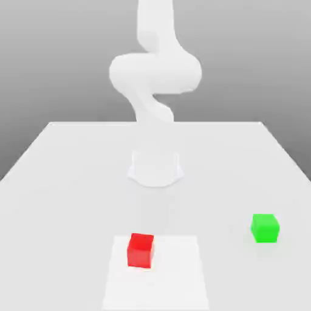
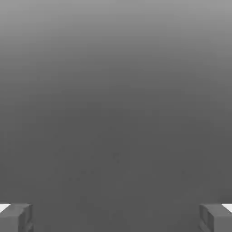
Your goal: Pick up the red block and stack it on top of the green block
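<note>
Exterior view: red block sits on the table near the front edge, green block well apart toward the view's right. Gripper spread wide, holding nothing. Risk: off-centre descent nudges the red block instead of straddling it.

The exterior view stands off the arm, above the near edge of the white table, and looks slightly downward along its length at the arm, which rises from the far middle. It sits near enough that the arm's top is cut off. The hand view rides on the hand, close behind the fingertips, which stand wide apart, and faces a plain grey surface. No common feature is identifiable in both views.
</note>
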